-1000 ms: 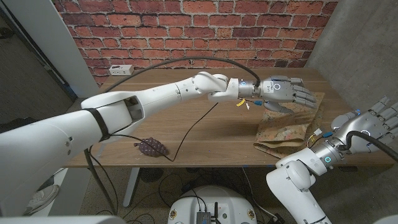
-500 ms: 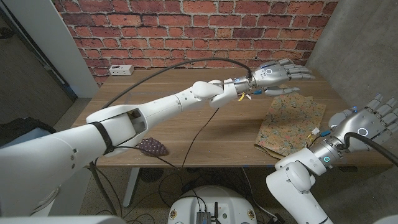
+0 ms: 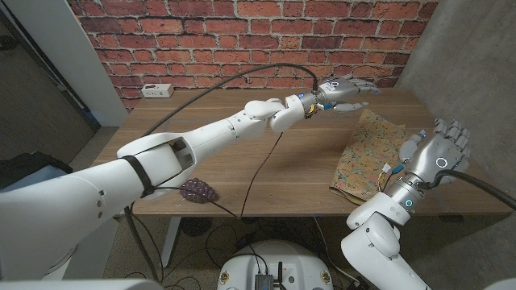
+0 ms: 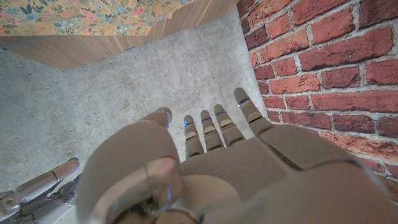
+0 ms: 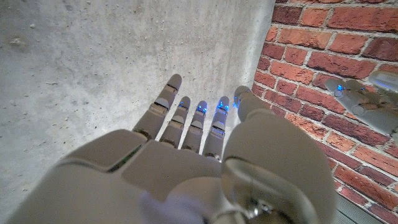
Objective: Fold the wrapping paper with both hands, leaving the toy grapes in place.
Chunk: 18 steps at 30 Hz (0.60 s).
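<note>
Left hand: the white-and-grey left hand [image 3: 343, 88] is up in the air at the far right end of the table, fingers stretched out and spread towards the grey concrete wall, nothing in it. In the left wrist view its fingers [image 4: 214, 127] reach out against concrete and brick, plainly apart.

Left arm: a long white arm [image 3: 201, 145] runs from the near left corner right across the table, a black cable [image 3: 242, 76] looping above it.

Right hand: the white-and-grey right hand [image 3: 435, 149] stands raised off the near right corner of the table, palm upright, fingers up and apart, holding nothing. From the right wrist its fingers [image 5: 199, 124] fan out against the bare wall.

Wrapping paper: the tan floral-patterned sheet of wrapping paper [image 3: 367, 157] lies on the table's right side, between the two hands, neither hand touching it. Its near edge sits close to the table's front edge; how many layers it lies in, I can't tell.

Toy grapes: the small dark purple bunch of toy grapes [image 3: 198, 192] sits near the front edge, left of centre, well apart from the paper.

Table: light brown wooden table [image 3: 298, 173], with a white power strip [image 3: 156, 90] at its far left corner.

Backdrop: red brick wall [image 3: 226, 36] behind.
</note>
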{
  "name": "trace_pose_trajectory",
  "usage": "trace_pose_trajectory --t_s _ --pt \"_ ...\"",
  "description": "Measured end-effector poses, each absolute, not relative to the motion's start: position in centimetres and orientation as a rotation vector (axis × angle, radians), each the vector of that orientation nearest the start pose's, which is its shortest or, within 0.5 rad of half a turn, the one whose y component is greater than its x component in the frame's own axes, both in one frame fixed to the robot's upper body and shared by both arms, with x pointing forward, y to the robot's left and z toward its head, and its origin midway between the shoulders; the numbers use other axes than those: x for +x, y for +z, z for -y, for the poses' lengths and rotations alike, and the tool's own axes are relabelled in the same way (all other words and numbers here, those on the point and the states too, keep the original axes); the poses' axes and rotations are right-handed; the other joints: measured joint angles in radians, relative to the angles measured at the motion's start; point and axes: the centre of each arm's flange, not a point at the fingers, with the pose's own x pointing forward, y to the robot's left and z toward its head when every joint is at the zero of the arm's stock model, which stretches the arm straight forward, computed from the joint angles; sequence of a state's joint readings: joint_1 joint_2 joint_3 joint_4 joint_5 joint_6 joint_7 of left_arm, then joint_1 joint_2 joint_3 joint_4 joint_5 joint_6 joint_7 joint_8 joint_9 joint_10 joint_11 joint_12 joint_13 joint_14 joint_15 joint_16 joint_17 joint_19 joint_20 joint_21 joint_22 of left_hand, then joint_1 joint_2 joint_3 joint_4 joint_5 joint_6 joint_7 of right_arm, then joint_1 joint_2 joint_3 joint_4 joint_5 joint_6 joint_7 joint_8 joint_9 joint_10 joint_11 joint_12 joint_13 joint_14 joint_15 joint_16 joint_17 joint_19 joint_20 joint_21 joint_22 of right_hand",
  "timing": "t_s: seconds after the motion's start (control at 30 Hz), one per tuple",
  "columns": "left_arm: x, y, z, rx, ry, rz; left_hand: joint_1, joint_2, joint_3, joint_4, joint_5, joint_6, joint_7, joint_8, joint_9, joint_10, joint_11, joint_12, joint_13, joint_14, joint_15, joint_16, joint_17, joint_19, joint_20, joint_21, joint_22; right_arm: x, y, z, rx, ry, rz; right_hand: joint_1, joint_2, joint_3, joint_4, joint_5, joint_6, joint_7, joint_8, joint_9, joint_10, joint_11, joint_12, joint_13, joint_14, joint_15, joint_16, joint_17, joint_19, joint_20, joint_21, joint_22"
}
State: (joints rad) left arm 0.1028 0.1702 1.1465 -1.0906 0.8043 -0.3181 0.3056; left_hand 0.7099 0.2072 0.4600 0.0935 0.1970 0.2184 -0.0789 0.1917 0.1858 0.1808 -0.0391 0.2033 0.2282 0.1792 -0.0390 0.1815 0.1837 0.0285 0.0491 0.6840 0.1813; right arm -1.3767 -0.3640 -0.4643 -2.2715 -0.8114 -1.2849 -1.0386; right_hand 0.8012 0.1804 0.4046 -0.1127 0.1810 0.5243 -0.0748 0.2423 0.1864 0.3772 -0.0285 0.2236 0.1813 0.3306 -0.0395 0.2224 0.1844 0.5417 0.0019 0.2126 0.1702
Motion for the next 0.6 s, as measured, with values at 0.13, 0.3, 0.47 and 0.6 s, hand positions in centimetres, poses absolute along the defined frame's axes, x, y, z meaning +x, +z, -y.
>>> trace_pose_trajectory --t_s 0.13,0.3,0.47,0.6 --pt "59.1 12.0 11.6 1.603 -0.368 1.423 0.0 0.0 0.033 0.008 -0.005 -0.006 0.006 -0.005 0.0 -0.011 0.0 -0.004 -0.005 -0.028 0.004 -0.001 0.0 -0.026 -0.001 -0.011 0.0 39.3 -8.0 25.5 -0.947 -1.295 0.299 -0.022 -0.014 0.0 0.0 0.0 0.005 -0.002 0.0 0.0 0.014 0.0 0.0 0.0 0.009 -0.002 0.0 0.0 0.0 0.0 0.0 0.0" --pt "59.9 11.8 12.4 1.634 -0.423 1.384 -0.001 0.0 0.053 0.021 -0.009 -0.017 0.009 -0.008 0.003 -0.021 0.0 -0.004 -0.01 -0.04 0.005 -0.001 0.0 -0.038 -0.007 -0.019 0.0 40.2 -8.1 24.6 -0.971 -1.214 0.311 -0.025 -0.017 0.0 0.0 0.0 0.005 -0.002 -0.007 0.0 0.014 0.0 0.0 0.0 0.009 -0.002 0.0 0.0 -0.011 0.011 0.0 0.0" --pt "61.0 11.2 13.3 1.683 -0.491 1.333 -0.019 -0.005 0.057 0.025 -0.009 -0.028 0.009 -0.008 0.003 -0.025 -0.004 -0.004 -0.014 -0.049 0.007 -0.001 0.0 -0.051 -0.008 -0.024 0.0 41.4 -8.3 23.8 -1.003 -1.107 0.307 -0.037 -0.007 0.008 0.008 0.0 0.002 -0.005 -0.014 0.0 0.014 -0.001 -0.006 0.0 0.008 -0.002 -0.005 0.0 -0.019 0.018 -0.009 0.0" --pt "61.7 10.8 13.8 1.715 -0.522 1.293 -0.027 -0.005 0.064 0.032 -0.009 -0.032 0.013 -0.008 0.003 -0.025 -0.004 -0.004 -0.015 -0.049 0.007 -0.001 0.0 -0.053 -0.01 -0.027 0.0 42.3 -8.4 23.3 -1.021 -1.031 0.304 -0.039 -0.005 0.008 0.008 0.0 0.001 -0.006 -0.015 0.0 0.007 -0.007 -0.013 0.0 0.001 -0.002 -0.005 0.004 -0.029 0.011 -0.013 0.0"
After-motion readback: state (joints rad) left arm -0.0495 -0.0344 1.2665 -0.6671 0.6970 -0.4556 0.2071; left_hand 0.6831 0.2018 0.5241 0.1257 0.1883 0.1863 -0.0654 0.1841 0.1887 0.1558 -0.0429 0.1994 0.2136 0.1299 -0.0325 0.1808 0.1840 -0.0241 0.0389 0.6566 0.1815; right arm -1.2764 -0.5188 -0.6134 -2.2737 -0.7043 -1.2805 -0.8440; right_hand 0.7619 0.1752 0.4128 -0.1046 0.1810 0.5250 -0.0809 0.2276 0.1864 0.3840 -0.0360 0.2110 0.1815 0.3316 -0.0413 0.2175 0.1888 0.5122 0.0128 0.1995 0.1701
